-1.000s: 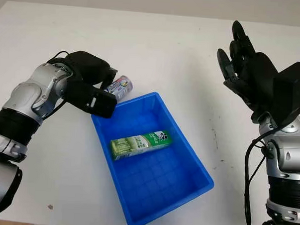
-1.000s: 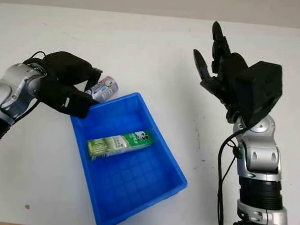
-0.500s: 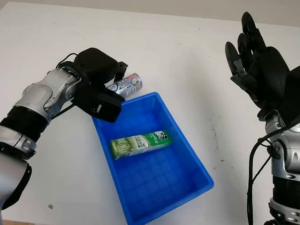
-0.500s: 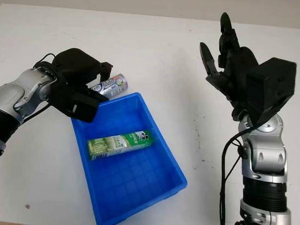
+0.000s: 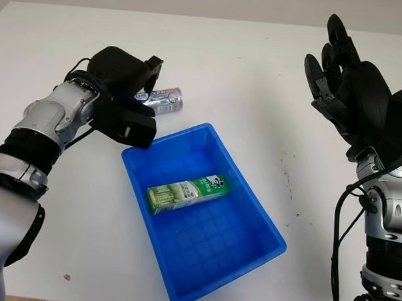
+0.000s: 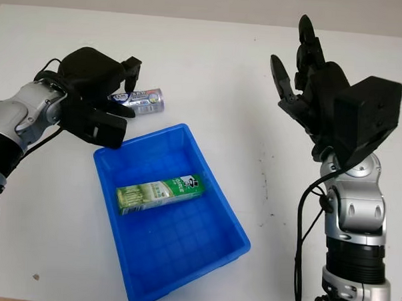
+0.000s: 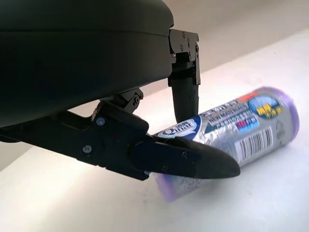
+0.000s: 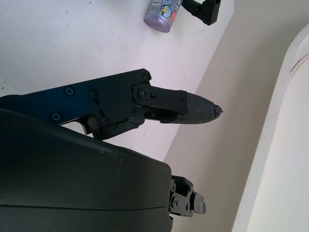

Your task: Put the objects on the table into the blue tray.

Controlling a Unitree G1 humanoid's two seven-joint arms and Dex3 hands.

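Observation:
A silver and purple can (image 5: 164,100) lies level just beyond the far left corner of the blue tray (image 5: 210,247). My left hand (image 5: 147,103) has its fingers closed on the can's near end, one finger (image 7: 185,99) behind it and another (image 7: 193,164) in front. The can touches the table. A green carton (image 5: 188,192) lies flat inside the tray. My right hand (image 5: 328,63) is raised at the right, open and holding nothing, well away from the tray.
The white table's back edge (image 5: 193,15) runs behind the can. A small dark speck (image 5: 67,276) sits at the front left. The tray stands at an angle in the middle, with bare table on both sides.
The left hand and the can first moved right toward the tray's corner, then drew back left and farther away. The can turned from slanted to level. The right hand rose a little.

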